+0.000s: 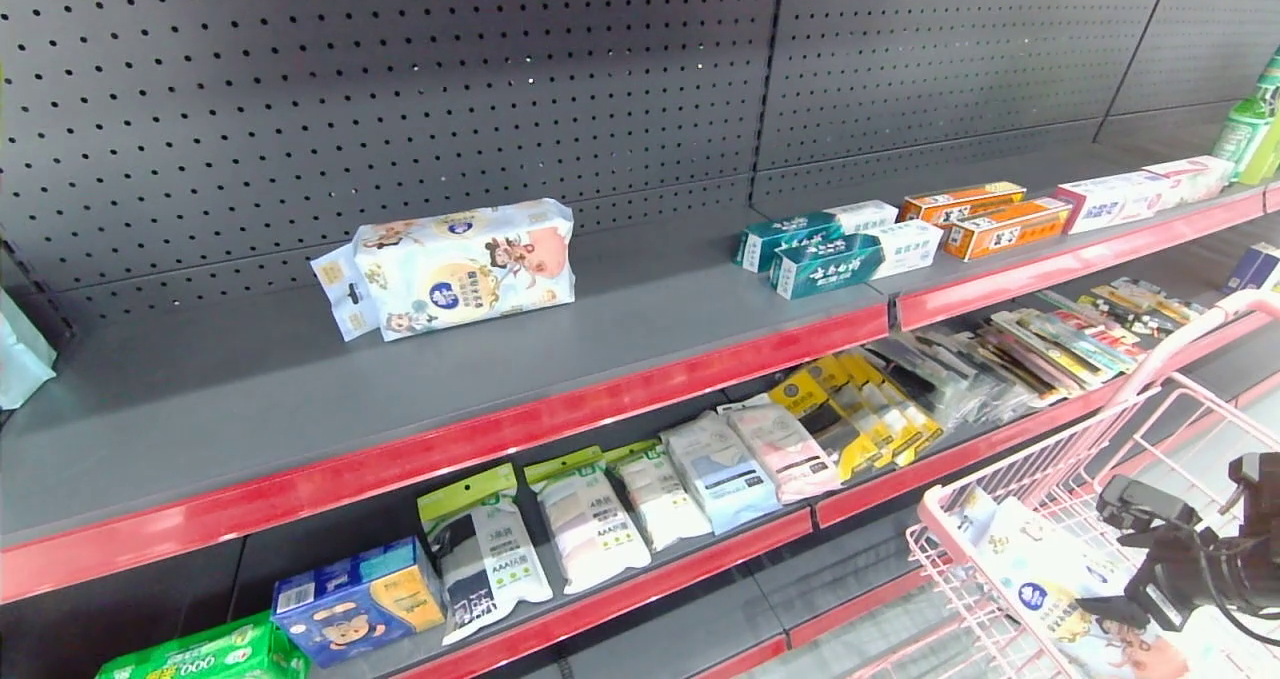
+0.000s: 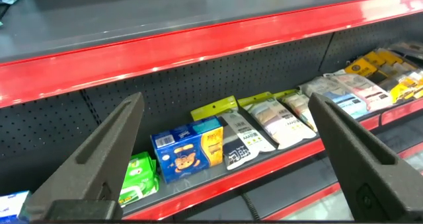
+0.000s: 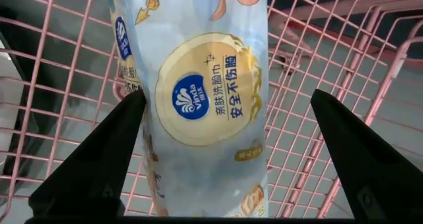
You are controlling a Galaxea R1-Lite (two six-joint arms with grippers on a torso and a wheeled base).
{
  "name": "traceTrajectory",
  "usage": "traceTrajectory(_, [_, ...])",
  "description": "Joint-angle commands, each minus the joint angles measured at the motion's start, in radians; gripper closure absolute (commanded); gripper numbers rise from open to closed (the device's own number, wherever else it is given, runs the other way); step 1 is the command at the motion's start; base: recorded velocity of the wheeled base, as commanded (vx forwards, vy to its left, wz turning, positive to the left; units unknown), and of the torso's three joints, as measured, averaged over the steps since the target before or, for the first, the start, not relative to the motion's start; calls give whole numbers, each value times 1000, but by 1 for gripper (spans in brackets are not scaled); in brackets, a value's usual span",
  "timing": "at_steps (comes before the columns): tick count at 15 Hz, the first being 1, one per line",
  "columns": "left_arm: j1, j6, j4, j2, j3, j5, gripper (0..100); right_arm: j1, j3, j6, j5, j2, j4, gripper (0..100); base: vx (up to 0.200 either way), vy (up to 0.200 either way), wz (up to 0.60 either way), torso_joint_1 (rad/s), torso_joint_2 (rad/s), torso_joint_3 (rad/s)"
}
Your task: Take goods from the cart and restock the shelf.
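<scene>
Hidden or cut off: the pink cart (image 1: 928,507) runs off the lower right corner of the head view. The right arm covers part of the soft pack (image 1: 1040,584) inside it.
Cart contents: that white-and-blue soft pack; anything beneath it cannot be made out.
Top shelf (image 1: 250,399): a matching pack (image 1: 455,264) near the pegboard back, well apart from the toothpaste boxes (image 1: 840,244).
Lower shelf (image 1: 640,584): flat packets (image 1: 590,524), a blue box (image 1: 355,599), a green pack (image 1: 200,654).
Right gripper (image 3: 228,95): spread wide astride the soft pack in the cart, one finger at the pack's edge, the other well apart, gripping nothing.
Left gripper (image 2: 226,100): spread wide and empty, facing the lower shelf.
</scene>
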Motion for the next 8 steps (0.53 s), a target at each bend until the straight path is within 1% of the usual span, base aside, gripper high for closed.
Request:
traceTrajectory(1, [0,0,0,1,-2,0,0,10,-24,-1,-2,45,-1,0,0,0,0,0,0,0])
traceTrajectory(8, [0,0,0,1,0,0,0,57,-28,-1,-5,78,13,0,0,0,0,0,0,0])
